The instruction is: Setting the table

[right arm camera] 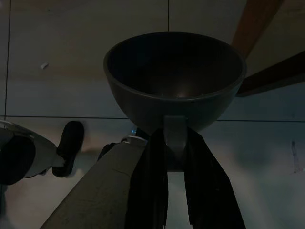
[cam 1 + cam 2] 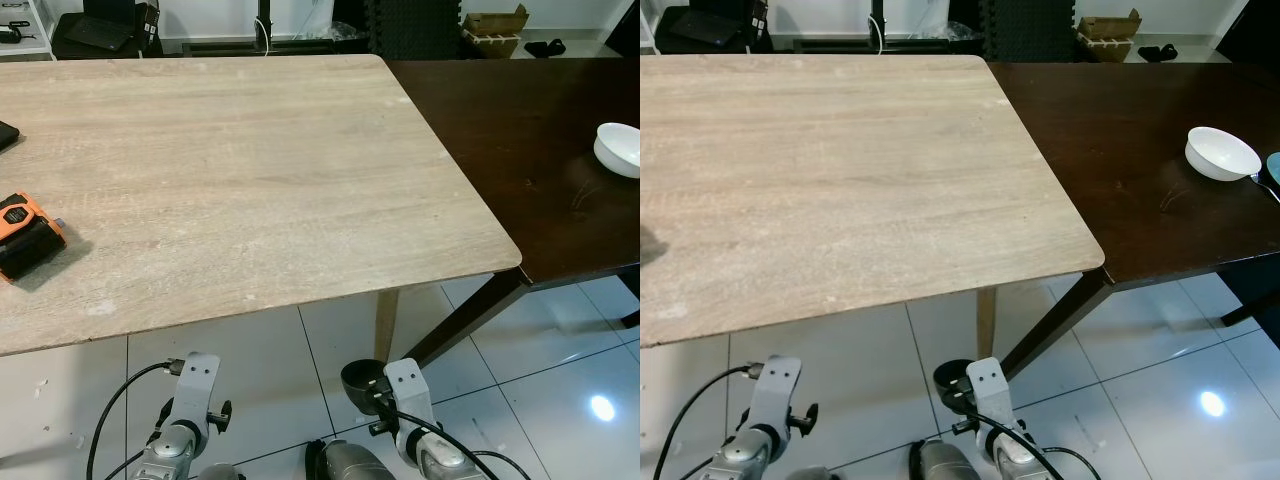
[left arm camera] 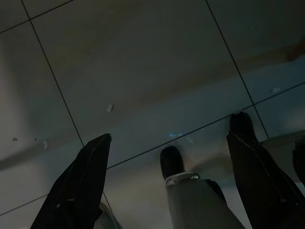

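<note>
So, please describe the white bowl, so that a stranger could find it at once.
Find the dark brown table that adjoins the light wooden table on the robot's right. The white bowl stands near its right end, the only white thing on that dark top.

left end effector (image 3: 167, 143) spread, right end effector (image 1: 175, 157) clamped

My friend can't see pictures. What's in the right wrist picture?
The right gripper is shut on a dark bowl, pinching its handle. Behind it is a dim tiled floor.
</note>
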{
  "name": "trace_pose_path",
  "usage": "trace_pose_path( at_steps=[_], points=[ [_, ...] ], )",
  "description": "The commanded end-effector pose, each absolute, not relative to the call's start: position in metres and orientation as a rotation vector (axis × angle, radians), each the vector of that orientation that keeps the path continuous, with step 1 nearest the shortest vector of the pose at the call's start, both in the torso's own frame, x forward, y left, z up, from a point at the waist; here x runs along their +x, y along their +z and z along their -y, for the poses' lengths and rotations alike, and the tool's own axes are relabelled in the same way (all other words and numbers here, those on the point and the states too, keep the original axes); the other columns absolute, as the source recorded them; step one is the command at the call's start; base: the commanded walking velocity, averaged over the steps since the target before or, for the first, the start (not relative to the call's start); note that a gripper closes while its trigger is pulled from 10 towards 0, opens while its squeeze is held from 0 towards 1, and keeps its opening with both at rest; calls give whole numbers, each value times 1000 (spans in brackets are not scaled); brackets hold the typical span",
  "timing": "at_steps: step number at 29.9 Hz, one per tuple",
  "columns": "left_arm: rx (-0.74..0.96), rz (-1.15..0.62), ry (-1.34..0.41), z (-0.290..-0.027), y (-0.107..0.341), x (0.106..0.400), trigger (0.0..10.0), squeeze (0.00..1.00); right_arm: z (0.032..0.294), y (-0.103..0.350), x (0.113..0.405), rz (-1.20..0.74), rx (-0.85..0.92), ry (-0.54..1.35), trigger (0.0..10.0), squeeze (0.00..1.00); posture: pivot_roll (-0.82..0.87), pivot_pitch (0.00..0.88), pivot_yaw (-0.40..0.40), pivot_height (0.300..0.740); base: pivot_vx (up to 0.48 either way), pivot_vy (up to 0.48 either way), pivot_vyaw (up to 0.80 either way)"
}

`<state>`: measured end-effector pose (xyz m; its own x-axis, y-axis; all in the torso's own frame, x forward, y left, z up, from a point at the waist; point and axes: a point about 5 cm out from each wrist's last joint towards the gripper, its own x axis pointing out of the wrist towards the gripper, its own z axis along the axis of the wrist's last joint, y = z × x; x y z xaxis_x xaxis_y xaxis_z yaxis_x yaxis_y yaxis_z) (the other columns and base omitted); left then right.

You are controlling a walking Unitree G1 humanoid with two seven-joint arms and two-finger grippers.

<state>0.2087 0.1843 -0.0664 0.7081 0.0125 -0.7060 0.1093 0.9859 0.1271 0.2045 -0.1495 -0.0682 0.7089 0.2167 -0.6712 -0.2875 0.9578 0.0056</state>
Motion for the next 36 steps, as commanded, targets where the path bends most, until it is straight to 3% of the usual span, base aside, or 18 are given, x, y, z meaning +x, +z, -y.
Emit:
trace_pose_path(
  at_steps=[1, 23, 31, 36],
  points=[
    [158, -831, -50, -183, -73, 198, 10000, 0, 156, -72, 197, -753, -105, 262, 10000, 0, 93, 67, -46, 740, 0, 0, 0],
    [158, -827, -59, -182, -73, 200, 10000, 0, 156, -73, 196, -758, -105, 256, 10000, 0, 90, 68, -43, 740, 0, 0, 0],
    [162, -823, -59, -183, -72, 200, 10000, 0, 157, -73, 196, -771, -105, 260, 10000, 0, 84, 53, -45, 740, 0, 0, -766],
    [164, -824, -62, -182, -73, 199, 10000, 0, 164, -76, 193, -792, -26, 166, 10000, 0, 79, 54, -49, 740, 0, 0, -800]
  ],
)
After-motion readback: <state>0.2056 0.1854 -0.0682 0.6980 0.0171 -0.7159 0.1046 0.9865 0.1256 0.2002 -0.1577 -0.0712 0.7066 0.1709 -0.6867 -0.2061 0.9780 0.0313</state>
